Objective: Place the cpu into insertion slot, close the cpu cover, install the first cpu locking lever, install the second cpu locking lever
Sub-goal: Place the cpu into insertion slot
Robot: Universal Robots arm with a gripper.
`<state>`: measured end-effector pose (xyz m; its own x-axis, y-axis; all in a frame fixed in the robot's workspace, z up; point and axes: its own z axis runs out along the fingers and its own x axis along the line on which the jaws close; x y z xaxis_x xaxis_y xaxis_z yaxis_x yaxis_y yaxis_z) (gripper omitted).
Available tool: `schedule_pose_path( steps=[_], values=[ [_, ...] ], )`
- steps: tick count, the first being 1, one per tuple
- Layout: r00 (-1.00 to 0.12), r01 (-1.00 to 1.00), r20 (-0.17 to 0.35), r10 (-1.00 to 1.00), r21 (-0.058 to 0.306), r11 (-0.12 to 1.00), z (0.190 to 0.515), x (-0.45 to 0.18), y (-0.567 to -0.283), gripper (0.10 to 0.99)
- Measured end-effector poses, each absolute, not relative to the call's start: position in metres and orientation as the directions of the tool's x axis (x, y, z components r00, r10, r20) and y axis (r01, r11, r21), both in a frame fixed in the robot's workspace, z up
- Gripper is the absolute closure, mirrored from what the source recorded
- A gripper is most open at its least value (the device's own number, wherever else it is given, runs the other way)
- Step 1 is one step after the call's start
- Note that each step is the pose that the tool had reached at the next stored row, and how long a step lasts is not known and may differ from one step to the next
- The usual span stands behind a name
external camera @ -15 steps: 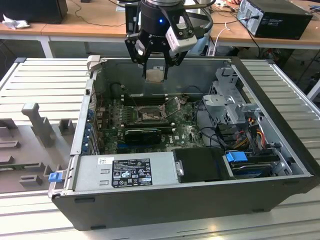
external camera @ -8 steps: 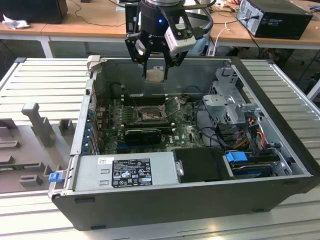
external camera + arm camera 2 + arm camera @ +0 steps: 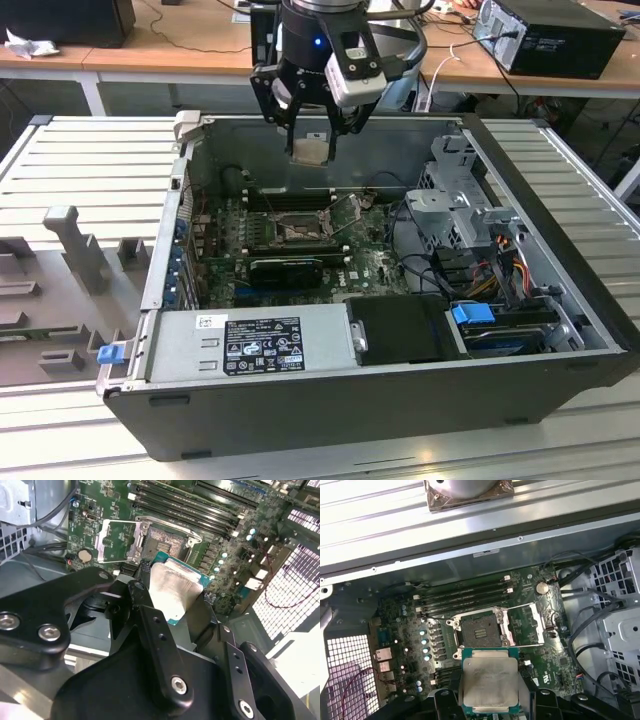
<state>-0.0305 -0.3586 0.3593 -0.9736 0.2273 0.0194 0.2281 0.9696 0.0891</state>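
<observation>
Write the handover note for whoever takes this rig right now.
The gripper is shut on the cpu, held in the air above the motherboard inside the open computer case.
The insertion slot is empty and uncovered; the cpu cover stands swung open beside it.
Done: cpu picked up.
Left: every step from seating the cpu onward.

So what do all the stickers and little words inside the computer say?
Black label on the power supply: print too small to read.
White sticker beside it: too small to read.
Motherboard: white markings too blurred to read.
The cpu held by the gripper: no writing readable.
</observation>
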Motion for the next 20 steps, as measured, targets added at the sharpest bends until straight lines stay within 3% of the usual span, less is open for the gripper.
schedule_pose_path(
  steps=[20],
  values=[
    [-0.906,0.423,0.019,0.423,0.089,0.902,0.359,-0.0305,-0.3586,0.557]
  ],
)
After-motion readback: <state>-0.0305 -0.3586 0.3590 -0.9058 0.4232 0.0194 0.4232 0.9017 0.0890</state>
